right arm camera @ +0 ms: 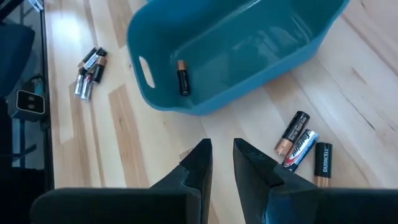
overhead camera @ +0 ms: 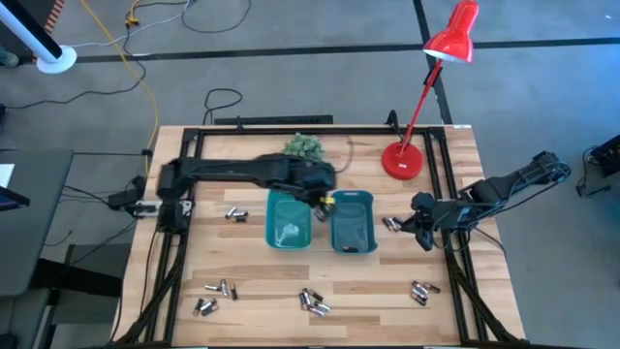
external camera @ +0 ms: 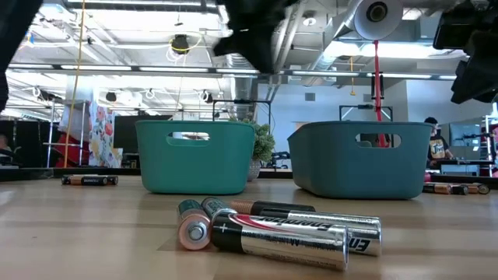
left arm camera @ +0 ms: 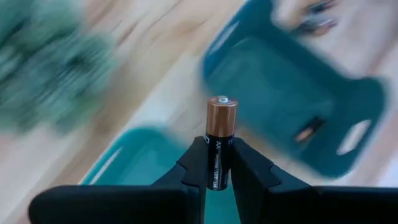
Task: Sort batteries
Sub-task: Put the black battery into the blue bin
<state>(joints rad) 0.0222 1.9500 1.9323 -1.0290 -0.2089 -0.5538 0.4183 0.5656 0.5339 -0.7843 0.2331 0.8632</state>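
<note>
At the table's near edge, loose batteries point(overhead camera: 312, 302) are still lying in small clusters along the front, with another group point(overhead camera: 418, 291) toward the near right corner and one point(overhead camera: 213, 289) toward the near left, so I am judging most of the sorting as still ahead. At mid-table, I am holding the left gripper point(left arm camera: 217, 163) above the two teal bins point(overhead camera: 291, 221), its jaws pinching a copper-topped battery point(left arm camera: 221, 140) upright over them. The right bin point(right arm camera: 236, 50) is already holding one copper-topped cell point(right arm camera: 182, 78); what the left bin contains I cannot make out. The right gripper point(right arm camera: 222, 163) is hovering by the right edge, jaws slightly apart and holding nothing, above three cells point(right arm camera: 301, 149). Toward the far edge, a red lamp point(overhead camera: 407, 155) and a small plant point(overhead camera: 304, 145) are standing.
</note>
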